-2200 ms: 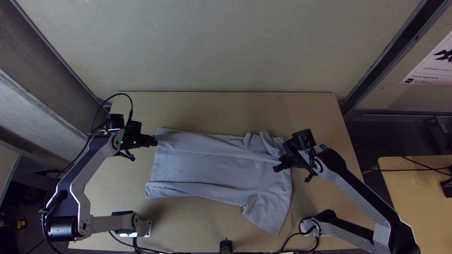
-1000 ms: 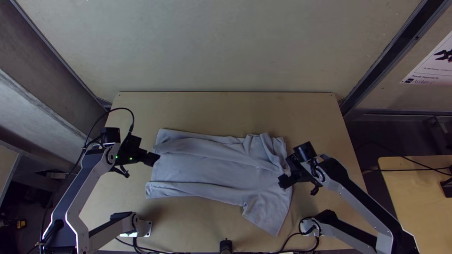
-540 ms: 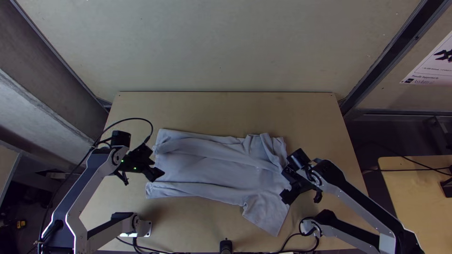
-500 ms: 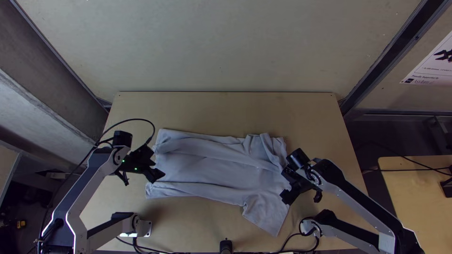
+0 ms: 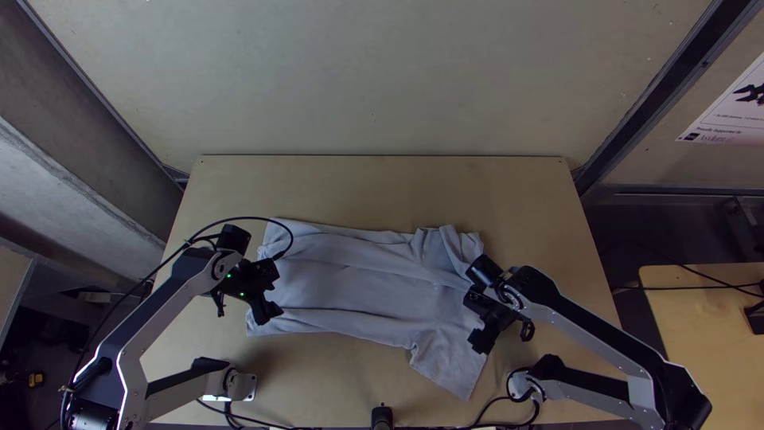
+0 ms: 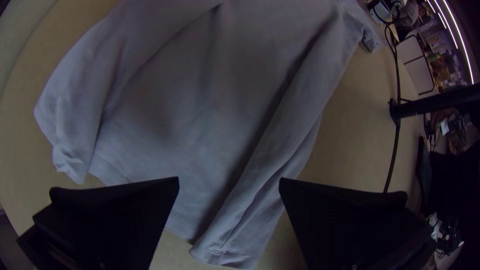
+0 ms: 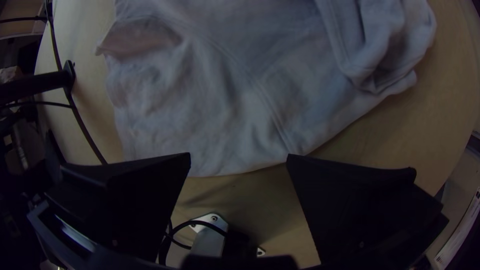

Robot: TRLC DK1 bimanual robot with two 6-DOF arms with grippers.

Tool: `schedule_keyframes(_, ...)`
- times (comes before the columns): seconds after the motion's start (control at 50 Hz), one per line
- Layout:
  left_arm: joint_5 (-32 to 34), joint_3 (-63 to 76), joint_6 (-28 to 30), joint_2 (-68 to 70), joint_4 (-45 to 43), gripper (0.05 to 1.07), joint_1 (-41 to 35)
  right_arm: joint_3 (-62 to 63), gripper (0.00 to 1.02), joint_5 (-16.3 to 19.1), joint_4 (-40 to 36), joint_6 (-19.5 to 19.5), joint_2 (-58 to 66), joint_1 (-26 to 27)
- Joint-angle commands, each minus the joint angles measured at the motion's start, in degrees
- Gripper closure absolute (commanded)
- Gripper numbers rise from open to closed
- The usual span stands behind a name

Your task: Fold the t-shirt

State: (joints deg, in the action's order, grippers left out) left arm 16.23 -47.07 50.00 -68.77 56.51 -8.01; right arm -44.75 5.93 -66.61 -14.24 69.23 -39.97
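At the t-shirt's [image 5: 358, 279] left and right ends, I hold my left gripper [image 6: 229, 180] and right gripper [image 7: 239, 155] spread, likely so they can grasp its near side for folding.

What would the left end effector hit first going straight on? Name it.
The left end effector would likely meet the t-shirt first, near its hem end; how high it hovers above the cloth is unclear.
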Motion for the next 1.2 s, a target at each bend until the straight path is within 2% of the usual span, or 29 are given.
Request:
schedule_keyframes(0.0,-0.8,-0.6,3.2,-1.7,1.2,0.11,-0.3,-0.4,0.15,0.1,-1.1,-1.2,1.9,-0.7)
schedule_keyframes(0.1,-1.4,0.2,3.4,-1.9,0.8,0.14,-1.1,0.1,0.15,-1.3,-1.2,-1.1,3.4,-0.7)
schedule_keyframes(0.26,-2.0,1.1,3.4,-2.9,-1.1,0.14,-1.7,-0.5,0.15,-5.8,-0.7,-1.3,6.2,-0.7)
schedule_keyframes(0.66,-3.3,1.1,5.9,-3.5,1.1,0.14,-3.3,-1.1,0.15,-7.8,1.8,-1.0,10.8,-0.6)
schedule_keyframes(0.74,-3.3,0.9,6.2,-3.5,2.4,0.17,-3.5,-1.1,0.15,-8.1,2.4,-0.7,11.8,-0.7)
schedule_keyframes(0.86,-3.4,2.9,7.0,-3.4,2.0,0.18,-4.0,-1.0,0.2,-8.6,3.9,-0.3,13.4,-1.0)
schedule_keyframes(1.0,-3.7,5.0,7.0,-3.4,0.7,0.23,-4.6,-0.6,0.22,-10.0,4.9,-0.1,14.8,-1.4)
schedule_keyframes(1.1,-4.5,6.3,7.0,-3.5,-0.1,0.23,-5.0,0.2,0.29,-10.5,6.0,-0.1,15.2,-1.4)
schedule_keyframes(1.18,-4.9,7.3,6.9,-3.5,-1.6,0.23,-5.2,0.5,0.29,-10.6,6.1,-0.1,15.5,-1.4)
